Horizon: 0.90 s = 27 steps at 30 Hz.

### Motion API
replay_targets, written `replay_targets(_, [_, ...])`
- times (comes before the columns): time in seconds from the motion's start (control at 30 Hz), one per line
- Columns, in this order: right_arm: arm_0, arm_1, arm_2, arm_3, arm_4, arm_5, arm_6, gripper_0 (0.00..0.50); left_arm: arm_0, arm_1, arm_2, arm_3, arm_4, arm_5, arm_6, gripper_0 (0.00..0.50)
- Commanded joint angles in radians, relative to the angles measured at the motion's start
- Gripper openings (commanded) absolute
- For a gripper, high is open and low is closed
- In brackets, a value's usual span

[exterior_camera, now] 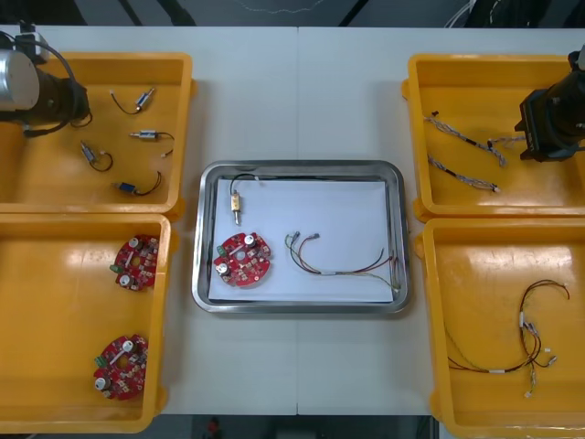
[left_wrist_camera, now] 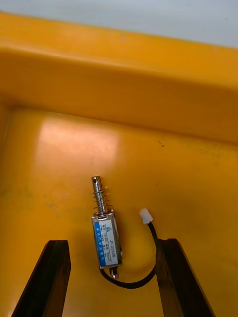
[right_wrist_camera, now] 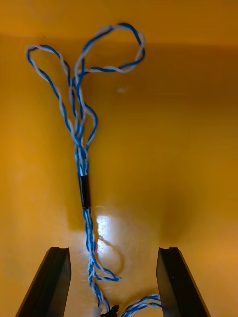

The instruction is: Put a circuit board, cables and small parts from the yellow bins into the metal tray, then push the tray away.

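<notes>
The metal tray point(exterior_camera: 300, 168), white inside, holds a red circuit board point(exterior_camera: 243, 259), a small metal part point(exterior_camera: 237, 205) with a black lead, and a red and yellow cable point(exterior_camera: 343, 262). My right gripper point(right_wrist_camera: 113, 283) is open low over the far right yellow bin point(exterior_camera: 475, 69). A twisted blue and white cable point(right_wrist_camera: 82, 148) runs out from between its fingers. My left gripper point(left_wrist_camera: 113, 278) is open over the far left yellow bin point(exterior_camera: 174, 69), with a small metal part point(left_wrist_camera: 105, 233) and its black lead lying between the fingers. Both arms also appear in the front view: left point(exterior_camera: 55, 96), right point(exterior_camera: 553, 123).
More small metal parts point(exterior_camera: 146, 135) lie in the far left bin. Two red circuit boards point(exterior_camera: 137, 262) point(exterior_camera: 120, 366) are in the near left bin. Twisted cables point(exterior_camera: 462, 174) lie in the far right bin, thin dark cables point(exterior_camera: 530, 338) in the near right bin.
</notes>
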Motion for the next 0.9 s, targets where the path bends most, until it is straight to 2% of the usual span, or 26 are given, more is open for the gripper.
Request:
replay_targets(0.03, [-0.053,0.015,-0.025,0.009,0.008,-0.041,-0.054,0.500,-0.007,-0.027,-0.009,0.012,-0.018,-0.037,-0.073,0.500])
replay_targets(0.23, [-0.034,0.023,-0.016,0.014,0.015,-0.067,-0.065,0.500,0.039,-0.030,-0.009,0.010,-0.021,-0.113,-0.093,0.500])
replay_targets(0.5, [0.001,0.035,-0.008,0.014,0.016,-0.118,-0.071,0.500,0.050,-0.030,-0.009,0.010,-0.022,-0.119,-0.118,0.500])
replay_targets(0.57, [0.013,0.037,-0.003,0.014,0.015,-0.122,-0.071,0.500,0.057,-0.030,-0.009,0.012,-0.019,-0.139,-0.121,0.406])
replay_targets(0.63, [0.029,0.040,0.018,0.014,0.007,-0.124,-0.071,0.500,0.063,-0.030,-0.009,0.012,-0.016,-0.146,-0.125,0.116])
replay_targets(0.67, [0.032,0.040,0.021,0.014,0.007,-0.124,-0.071,0.500,0.063,-0.029,-0.009,0.012,-0.016,-0.146,-0.127,0.030])
replay_targets(0.7, [0.039,0.040,0.029,0.014,0.005,-0.124,-0.071,0.500,0.063,-0.029,-0.011,0.012,-0.016,-0.145,-0.128,0.001])
replay_targets(0.8, [0.056,0.043,0.031,0.014,0.005,-0.124,-0.069,0.500,0.062,-0.024,-0.009,0.004,-0.015,-0.116,-0.130,0.001])
replay_targets(0.9, [0.070,0.043,0.029,0.014,0.005,-0.124,-0.066,0.500,0.062,-0.006,0.007,-0.045,-0.021,-0.037,-0.132,0.000])
